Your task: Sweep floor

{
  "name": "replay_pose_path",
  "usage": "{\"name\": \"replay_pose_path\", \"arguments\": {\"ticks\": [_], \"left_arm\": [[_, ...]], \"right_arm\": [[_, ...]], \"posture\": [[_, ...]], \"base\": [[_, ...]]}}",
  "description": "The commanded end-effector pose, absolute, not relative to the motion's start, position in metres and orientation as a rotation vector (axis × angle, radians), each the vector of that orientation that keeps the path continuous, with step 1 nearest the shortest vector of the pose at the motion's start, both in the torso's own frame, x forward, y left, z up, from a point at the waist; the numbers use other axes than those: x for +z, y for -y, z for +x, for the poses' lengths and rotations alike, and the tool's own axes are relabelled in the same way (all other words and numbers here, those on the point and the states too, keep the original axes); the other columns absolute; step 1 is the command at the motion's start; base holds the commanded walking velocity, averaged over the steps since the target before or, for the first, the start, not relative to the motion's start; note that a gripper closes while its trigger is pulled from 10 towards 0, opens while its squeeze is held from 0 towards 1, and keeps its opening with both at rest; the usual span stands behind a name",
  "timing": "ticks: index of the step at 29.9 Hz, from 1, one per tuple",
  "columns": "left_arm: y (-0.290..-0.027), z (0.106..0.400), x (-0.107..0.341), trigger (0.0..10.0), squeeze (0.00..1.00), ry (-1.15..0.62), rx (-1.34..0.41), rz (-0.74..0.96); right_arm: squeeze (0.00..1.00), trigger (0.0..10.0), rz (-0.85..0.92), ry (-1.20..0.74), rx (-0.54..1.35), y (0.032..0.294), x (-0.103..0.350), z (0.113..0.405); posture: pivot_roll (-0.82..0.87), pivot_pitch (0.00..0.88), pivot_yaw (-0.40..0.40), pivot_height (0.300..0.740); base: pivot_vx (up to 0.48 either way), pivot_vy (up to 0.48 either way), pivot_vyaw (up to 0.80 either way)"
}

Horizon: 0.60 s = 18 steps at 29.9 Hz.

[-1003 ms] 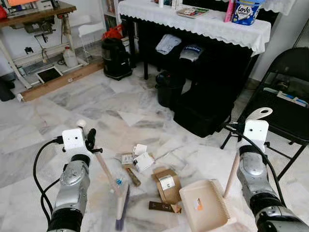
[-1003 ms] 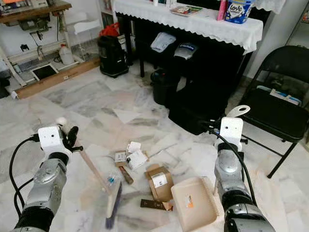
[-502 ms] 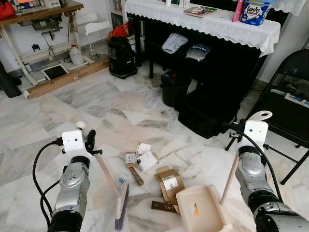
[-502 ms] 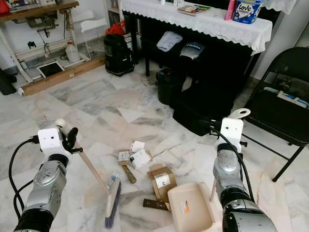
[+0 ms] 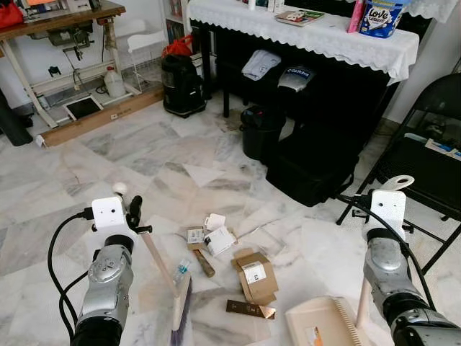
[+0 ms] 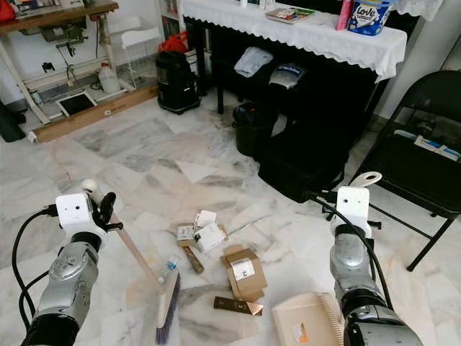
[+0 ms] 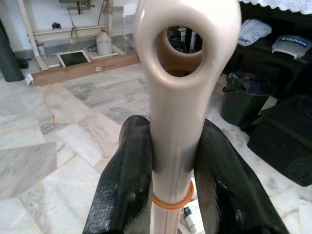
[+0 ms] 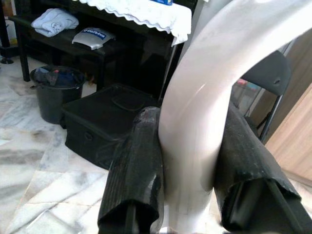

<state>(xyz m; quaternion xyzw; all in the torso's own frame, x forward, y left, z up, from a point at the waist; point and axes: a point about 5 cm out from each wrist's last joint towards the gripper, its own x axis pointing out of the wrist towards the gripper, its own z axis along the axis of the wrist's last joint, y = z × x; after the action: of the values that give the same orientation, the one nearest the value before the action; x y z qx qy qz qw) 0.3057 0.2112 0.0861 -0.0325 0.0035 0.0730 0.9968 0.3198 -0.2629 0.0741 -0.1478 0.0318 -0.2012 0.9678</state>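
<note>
My left gripper (image 7: 173,161) is shut on the beige handle of a broom (image 5: 160,261). The handle slants down to the brush head (image 5: 180,311), which rests on the marble floor just left of the litter. My right gripper (image 8: 195,161) is shut on the pale handle of a beige dustpan (image 5: 322,330), which stands on the floor at the lower right, apart from the litter. The litter lies between them: a brown cardboard box (image 5: 256,276), small white boxes (image 5: 216,238), a dark wrapper (image 5: 248,309) and a tiny bottle (image 5: 180,270).
A black bin (image 5: 257,133) and black cases (image 5: 310,166) stand under a table with a white lace cloth (image 5: 310,32). A black folding chair (image 5: 432,137) is close on the right. A black canister (image 5: 180,85) and a workbench (image 5: 57,18) are at the back left.
The dustpan has slid nearer and to the right, away from the cardboard box, with my right arm. The broom has barely moved. The camera view shifted slightly.
</note>
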Motion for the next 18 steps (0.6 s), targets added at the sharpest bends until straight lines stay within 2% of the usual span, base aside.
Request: {"name": "replay_pose_path", "arguments": {"ticks": [1,6,12,18], "left_arm": [[-0.21,0.308,0.097,10.0,0.0,0.038,0.133,-0.051],[-0.207,0.305,0.098,10.0,0.0,0.041,0.109,-0.049],[-0.207,0.303,0.098,10.0,0.0,0.038,0.1,-0.051],[-0.206,0.302,0.099,10.0,0.0,0.034,0.092,-0.053]], "right_arm": [[0.0,10.0,-0.314,-0.021,-0.384,0.261,0.083,0.325],[0.0,10.0,-0.424,0.005,-0.282,0.248,0.088,0.332],[0.0,10.0,-0.37,0.028,-0.274,0.247,0.095,0.336],[0.0,10.0,-0.317,0.128,-0.277,0.243,0.121,0.35]], "posture": [[-0.01,0.0,0.005,0.74],[-0.01,0.0,0.008,0.74],[-0.02,0.015,0.015,0.74],[-0.03,0.032,0.015,0.74]], "base": [[0.0,0.0,0.0],[0.0,0.0,0.0],[0.0,0.0,0.0],[0.0,0.0,0.0]]}}
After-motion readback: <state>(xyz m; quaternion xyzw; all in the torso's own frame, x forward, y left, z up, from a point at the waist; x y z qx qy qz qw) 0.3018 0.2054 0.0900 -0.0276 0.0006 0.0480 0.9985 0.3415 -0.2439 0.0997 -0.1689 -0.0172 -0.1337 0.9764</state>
